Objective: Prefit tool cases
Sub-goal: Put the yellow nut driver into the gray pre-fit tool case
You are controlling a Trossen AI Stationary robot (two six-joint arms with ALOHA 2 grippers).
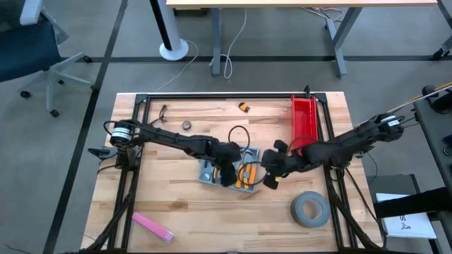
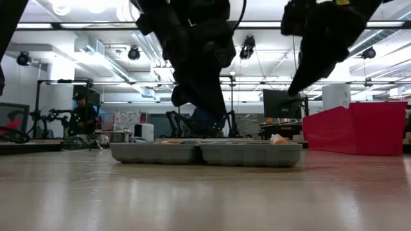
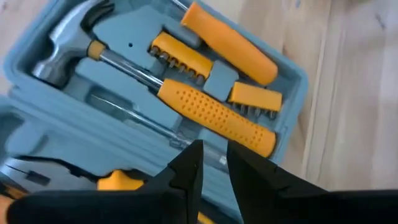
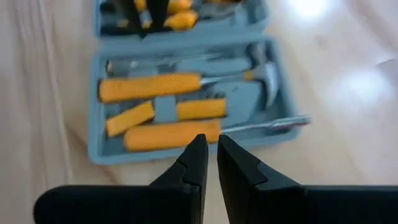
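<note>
Wrist views show the case open, one screwdriver not seated. Left claw hovers empty, slightly parted; right claw closed, empty. Next, probably: press tools home.

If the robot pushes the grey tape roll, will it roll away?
Probably not: the grey tape roll lies flat on the table, so it would likely slide. It looks thick, so perhaps fairly heavy. Stood on edge, it would likely roll.
</note>
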